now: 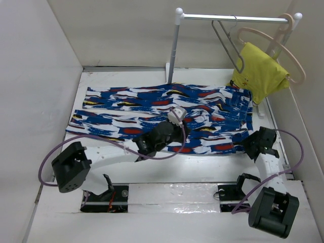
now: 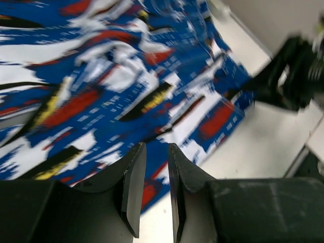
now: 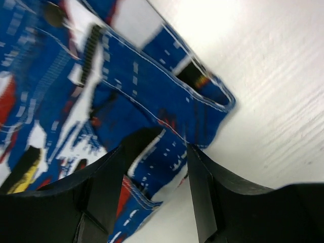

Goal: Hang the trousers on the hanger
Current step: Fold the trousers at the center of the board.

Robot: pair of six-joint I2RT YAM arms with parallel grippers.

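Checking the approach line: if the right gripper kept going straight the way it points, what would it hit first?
Most likely the trousers: the right gripper, jaws open, points at their corner, with bare table just beside it. Depth is unclear.

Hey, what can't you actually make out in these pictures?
Hanger: top view, its lower part is hidden behind the yellow garment.
Left hand: left wrist view is blurred, so contact with the trousers is unclear.
Right hand: right wrist view does not show whether it touches the fabric.
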